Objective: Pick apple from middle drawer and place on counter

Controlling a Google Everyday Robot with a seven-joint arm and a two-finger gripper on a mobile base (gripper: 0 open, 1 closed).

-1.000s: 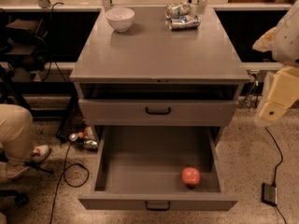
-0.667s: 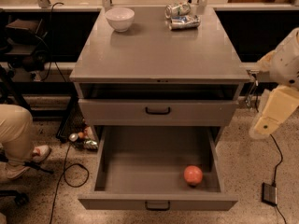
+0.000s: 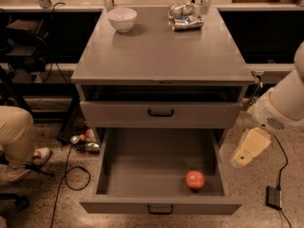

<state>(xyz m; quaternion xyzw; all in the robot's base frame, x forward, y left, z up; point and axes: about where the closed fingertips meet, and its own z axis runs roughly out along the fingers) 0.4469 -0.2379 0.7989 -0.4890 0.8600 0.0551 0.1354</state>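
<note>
Your gripper (image 3: 247,152) hangs at the right of the frame, off the right side of the cabinet and outside the open drawer (image 3: 142,170), at about the level of its side wall. It has hold of nothing that you can see. How far open it is cannot be told from this view. The white arm (image 3: 280,110) behind it runs up and out of the frame at the right edge.

Down and to the left of the gripper lies the apple (image 3: 195,179). It rests on the drawer floor towards the front right corner, close to the front wall and near the right wall without touching it.

Above the drawer is a shut drawer face (image 3: 160,112), and above that the grey surface (image 3: 161,56). A white bowl (image 3: 122,19) stands at its back left and two crushed cans (image 3: 185,16) lie at its back right, so the front and middle are the likely place for the apple.

You seem to be at the reach: the apple is not yet grasped. The next move probably calls for carrying the gripper left over the right wall, then down onto the apple from above. Keep off the nearby walls, and close gently, since a round apple may roll. After that, lift well clear of the surface's front edge before you move back.
</note>
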